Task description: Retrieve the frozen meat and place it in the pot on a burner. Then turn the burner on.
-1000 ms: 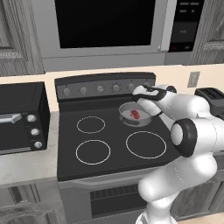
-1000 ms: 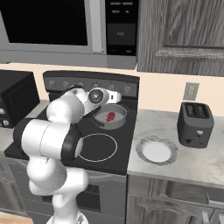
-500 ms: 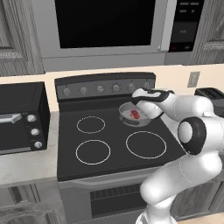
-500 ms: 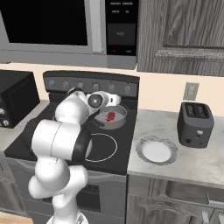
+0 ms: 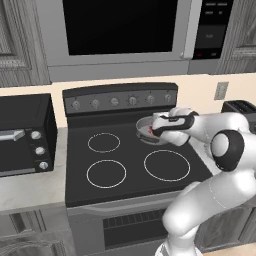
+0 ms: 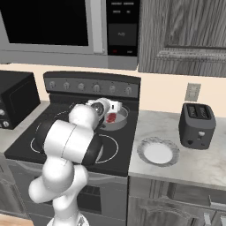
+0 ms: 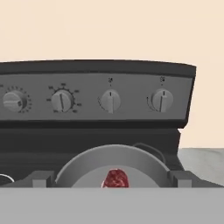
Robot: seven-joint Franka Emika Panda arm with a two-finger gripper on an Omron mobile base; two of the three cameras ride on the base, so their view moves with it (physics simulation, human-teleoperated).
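Meat (image 7: 116,178): lies in pot (image 7: 83,164), rear right burner
Gripper (image 7: 111,180): over pot, fingers spread wide, empty; faces knobs (image 7: 110,100)

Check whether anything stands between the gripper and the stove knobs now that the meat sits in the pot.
Nothing visible does. The gripper hovers over the pot holding the frozen meat, and the knobs on the back panel face it unobstructed.

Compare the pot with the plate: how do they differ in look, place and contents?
The pot has low raised sides; the plate is flat. The pot sits on the stove's back right burner; the plate lies on the counter beside the stove. The pot holds the meat; the plate holds nothing. Both are round and greyish.
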